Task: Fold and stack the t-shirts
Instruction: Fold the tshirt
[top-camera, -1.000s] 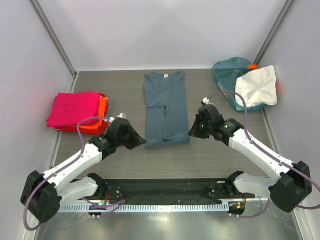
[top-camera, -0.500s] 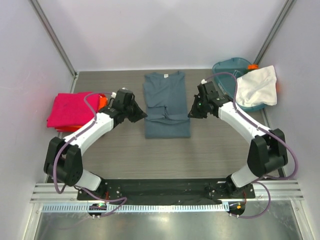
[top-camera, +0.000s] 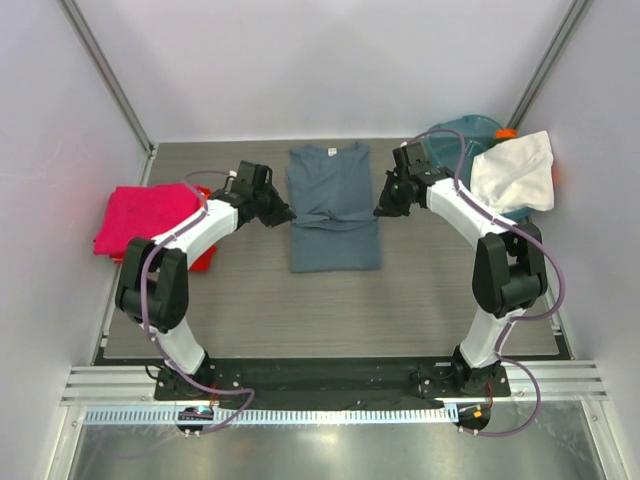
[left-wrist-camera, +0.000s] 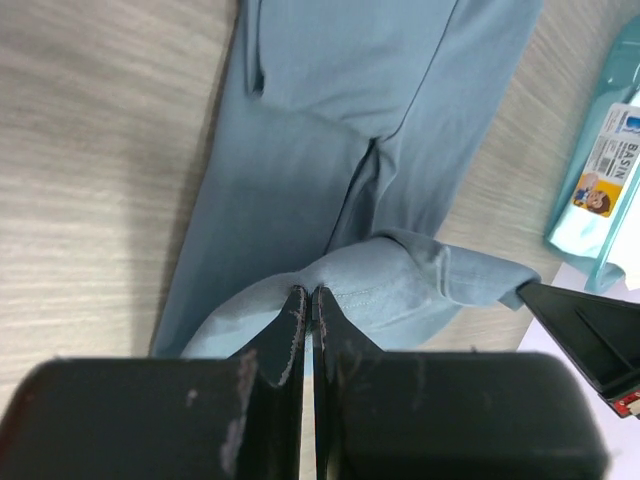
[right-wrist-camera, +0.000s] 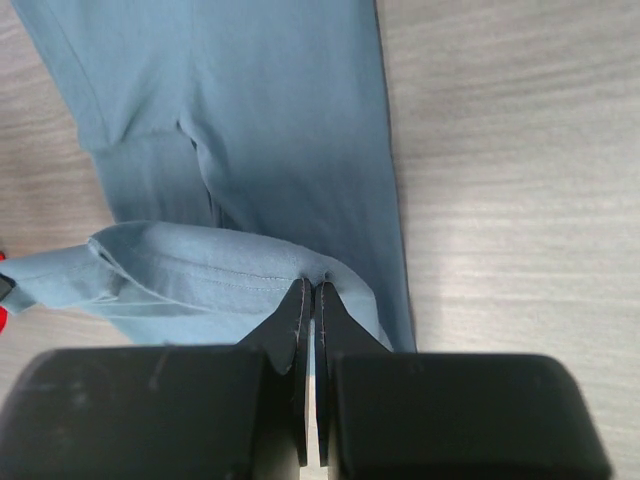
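Note:
The slate blue-grey t-shirt (top-camera: 333, 205) lies in the middle of the table, its bottom hem folded up over its body. My left gripper (top-camera: 285, 215) is shut on the hem's left corner (left-wrist-camera: 300, 290). My right gripper (top-camera: 381, 210) is shut on the hem's right corner (right-wrist-camera: 310, 285). Both hold the hem lifted over the shirt's middle. A folded magenta pink t-shirt (top-camera: 140, 215) lies on an orange-red one (top-camera: 203, 258) at the left. A white t-shirt (top-camera: 515, 170) hangs over the tub's rim at the back right.
A teal plastic tub (top-camera: 452, 140) stands at the back right corner; its labelled edge shows in the left wrist view (left-wrist-camera: 605, 175). Grey walls close the table on three sides.
Both grippers have carried the blue-grey shirt's bottom hem away from the near edge toward the collar, so the shirt now looks shorter. Both arms are stretched further out.

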